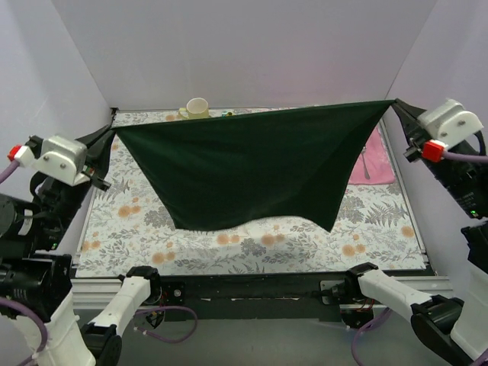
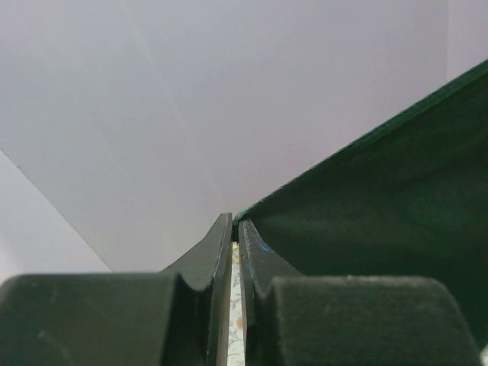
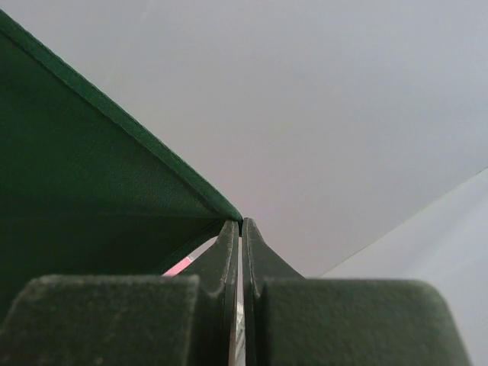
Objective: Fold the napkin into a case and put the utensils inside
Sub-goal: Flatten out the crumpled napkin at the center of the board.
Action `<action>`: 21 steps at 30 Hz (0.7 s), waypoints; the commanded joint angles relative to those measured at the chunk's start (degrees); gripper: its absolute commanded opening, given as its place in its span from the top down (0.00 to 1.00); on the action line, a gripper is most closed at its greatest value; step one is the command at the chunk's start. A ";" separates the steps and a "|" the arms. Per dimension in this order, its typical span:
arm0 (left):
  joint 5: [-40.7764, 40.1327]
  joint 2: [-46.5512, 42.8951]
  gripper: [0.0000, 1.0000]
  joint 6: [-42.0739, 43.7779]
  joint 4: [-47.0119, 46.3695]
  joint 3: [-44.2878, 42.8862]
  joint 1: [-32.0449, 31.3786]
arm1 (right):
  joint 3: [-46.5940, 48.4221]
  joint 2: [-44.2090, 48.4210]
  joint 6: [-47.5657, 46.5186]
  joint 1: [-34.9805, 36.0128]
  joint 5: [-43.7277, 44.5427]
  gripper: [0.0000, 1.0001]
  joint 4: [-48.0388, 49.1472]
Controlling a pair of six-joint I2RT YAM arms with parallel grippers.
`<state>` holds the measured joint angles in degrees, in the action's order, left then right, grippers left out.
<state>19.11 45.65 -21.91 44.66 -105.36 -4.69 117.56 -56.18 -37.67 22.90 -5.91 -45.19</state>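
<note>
The dark green napkin hangs stretched in the air above the table, its top edge taut from left to right. My left gripper is shut on its left corner and my right gripper is shut on its right corner. Two loose corners droop toward the near side. In the left wrist view the napkin runs off to the right from the pinched tip of the left gripper. In the right wrist view the napkin spreads left from the right gripper. A silver utensil lies in view on the pink placemat at the right.
A floral-patterned cloth covers the table. A pale yellow cup stands at the far edge. A pink placemat lies at the right, partly hidden behind the napkin. White walls close in on three sides.
</note>
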 commanded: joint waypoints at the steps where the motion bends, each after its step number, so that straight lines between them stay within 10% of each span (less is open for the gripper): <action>1: -6.89 5.15 1.00 1.61 1.13 3.30 0.21 | -3.47 -3.84 1.20 -0.31 1.25 0.99 -0.69; 11: -15.51 12.26 1.00 5.74 -16.78 29.21 0.21 | -24.47 -11.74 -2.22 -0.40 12.06 0.99 12.29; 21: -11.64 35.28 1.00 7.32 -34.02 37.59 0.29 | -37.84 -27.91 -5.04 -2.32 9.34 0.99 30.76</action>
<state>6.63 77.25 -16.23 20.16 -68.97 -4.67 80.55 -79.18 -41.47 21.96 4.19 -26.76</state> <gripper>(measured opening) 0.031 0.031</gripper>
